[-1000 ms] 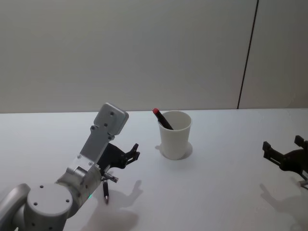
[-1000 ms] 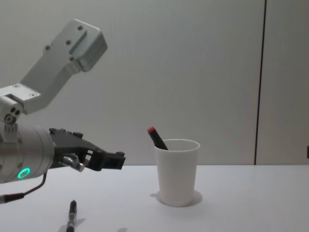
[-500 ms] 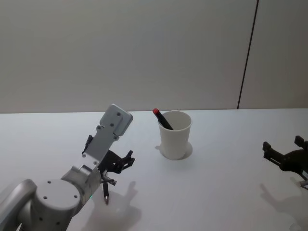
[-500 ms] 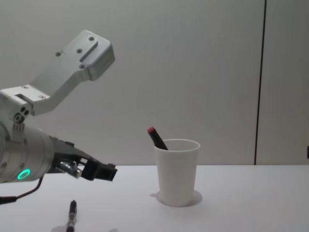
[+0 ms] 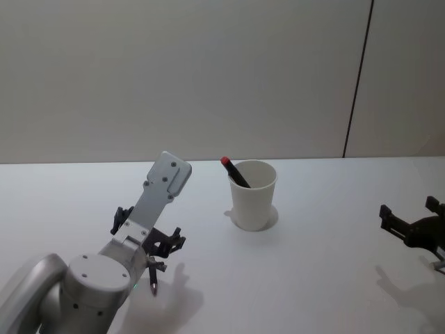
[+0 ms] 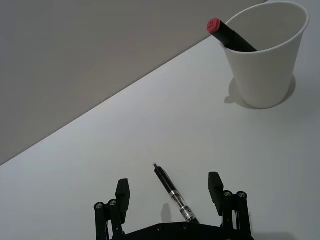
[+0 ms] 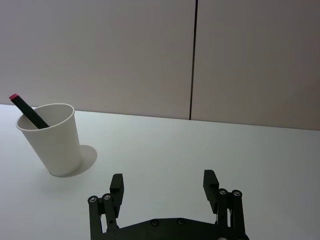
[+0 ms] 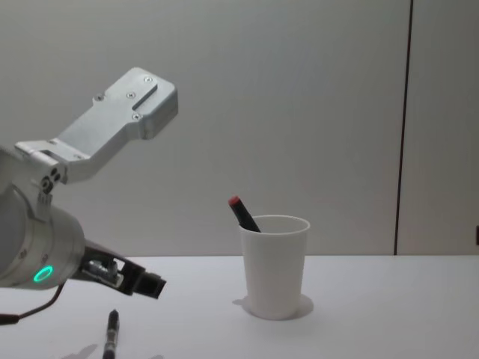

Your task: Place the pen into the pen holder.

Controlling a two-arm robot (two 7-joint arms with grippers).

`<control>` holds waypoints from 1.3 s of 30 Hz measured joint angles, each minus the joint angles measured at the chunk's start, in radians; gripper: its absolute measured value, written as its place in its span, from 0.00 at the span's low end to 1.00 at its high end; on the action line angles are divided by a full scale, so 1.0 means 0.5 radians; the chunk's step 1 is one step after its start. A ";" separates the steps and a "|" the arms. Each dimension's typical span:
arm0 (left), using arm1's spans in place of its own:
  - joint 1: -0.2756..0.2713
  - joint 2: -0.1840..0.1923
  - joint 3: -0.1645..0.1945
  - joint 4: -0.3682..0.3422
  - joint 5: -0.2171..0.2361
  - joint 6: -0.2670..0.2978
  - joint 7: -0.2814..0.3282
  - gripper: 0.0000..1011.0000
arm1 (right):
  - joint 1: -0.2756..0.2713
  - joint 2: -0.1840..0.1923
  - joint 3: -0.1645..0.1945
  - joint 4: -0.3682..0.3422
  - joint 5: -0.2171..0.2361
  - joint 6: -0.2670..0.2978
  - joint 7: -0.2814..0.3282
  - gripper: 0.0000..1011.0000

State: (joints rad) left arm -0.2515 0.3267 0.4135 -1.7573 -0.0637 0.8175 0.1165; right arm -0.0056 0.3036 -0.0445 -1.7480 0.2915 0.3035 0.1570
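Slim clear-barrelled pen (image 5: 153, 284) lying on the white table (image 5: 313, 278), left of and nearer than the white paper cup (image 5: 253, 198), red-capped black marker (image 5: 235, 172) leaning inside the cup, left gripper (image 6: 169, 184) over the pen, a finger on either side, right gripper (image 5: 410, 224) far right, well apart

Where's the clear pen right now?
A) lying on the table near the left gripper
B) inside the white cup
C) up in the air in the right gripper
A: the pen lies flat on the table, just beneath the left gripper, whose open fingers hang above it without touching.
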 joint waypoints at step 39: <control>0.000 -0.326 -0.206 0.182 -0.374 0.135 0.411 0.99 | 0.000 0.000 0.000 0.000 0.000 0.000 0.000 0.99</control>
State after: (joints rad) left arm -0.2513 0.1639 0.3107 -1.6664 -0.2505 0.8849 0.3222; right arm -0.0056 0.3036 -0.0445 -1.7480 0.2914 0.3034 0.1570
